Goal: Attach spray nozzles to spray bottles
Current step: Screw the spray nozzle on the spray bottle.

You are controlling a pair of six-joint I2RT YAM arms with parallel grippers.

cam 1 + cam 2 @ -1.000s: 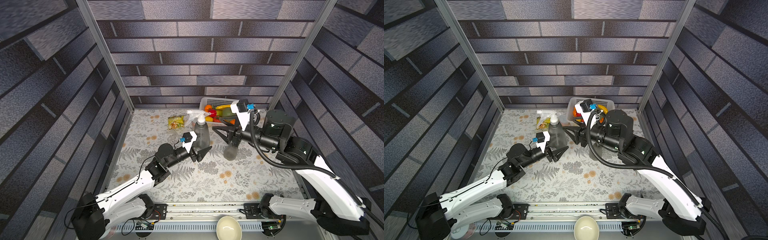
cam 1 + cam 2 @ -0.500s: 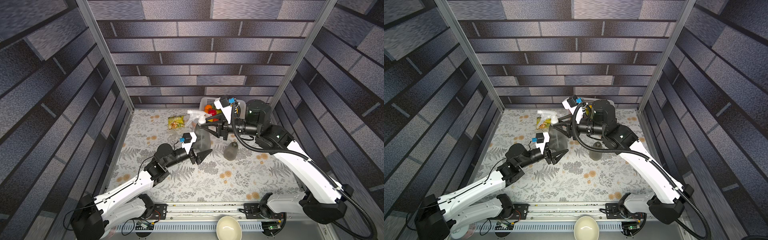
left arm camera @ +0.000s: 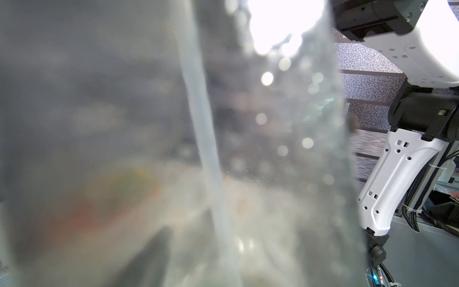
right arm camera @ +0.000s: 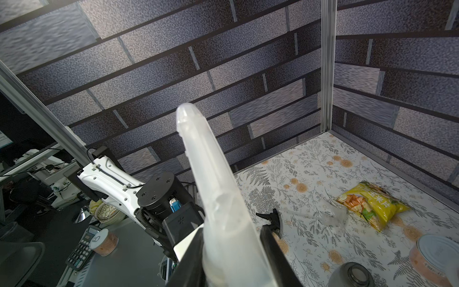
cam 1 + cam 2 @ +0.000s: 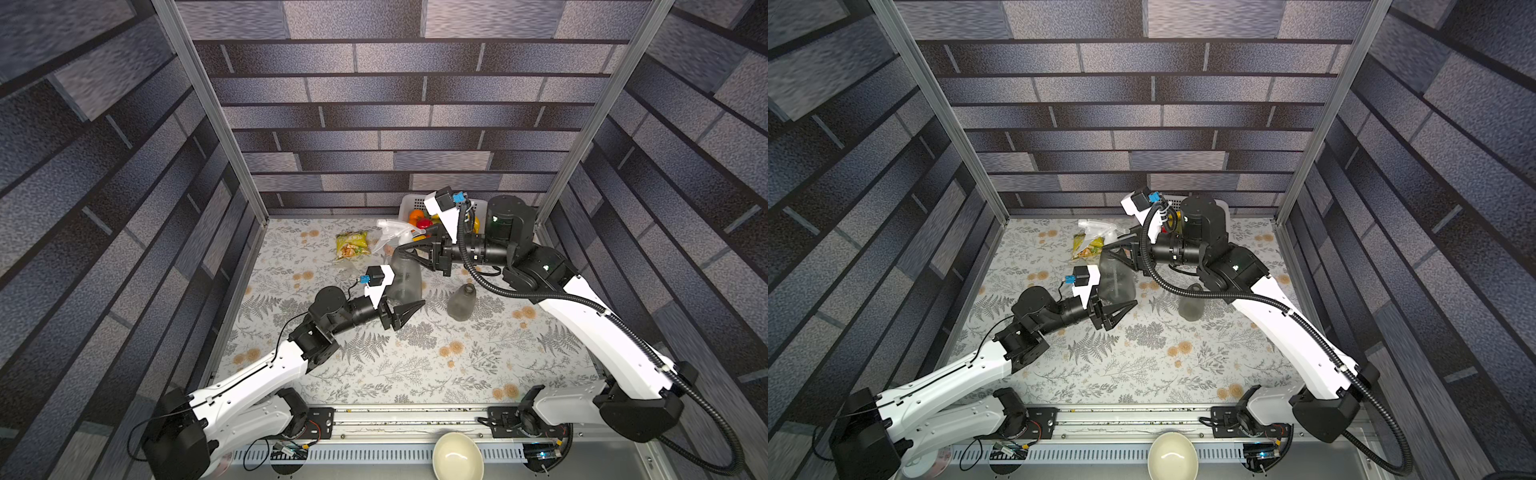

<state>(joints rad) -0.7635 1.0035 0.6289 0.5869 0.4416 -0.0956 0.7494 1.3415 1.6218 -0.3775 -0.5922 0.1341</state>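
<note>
One bottle of three is under way. The grey bottle (image 5: 405,280) is held well above the table (image 5: 457,374), near the middle. Its lower body is clamped between the fingers of the left gripper (image 5: 406,305). A clear nozzle (image 5: 395,228) sits on its neck, and the dip tube (image 3: 206,149) runs down inside the smoky, translucent wall (whether the collar is screwed home cannot be told). The right gripper (image 5: 406,252) grips the base of that nozzle, one finger on each side, probably to twist it tight. Left to do: an open-necked bottle (image 5: 461,301) stands just to the right, and a black nozzle (image 4: 270,218) and a second clear nozzle (image 4: 330,215) lie loose near the snack bag (image 4: 372,203). A third bottle I cannot find.
</note>
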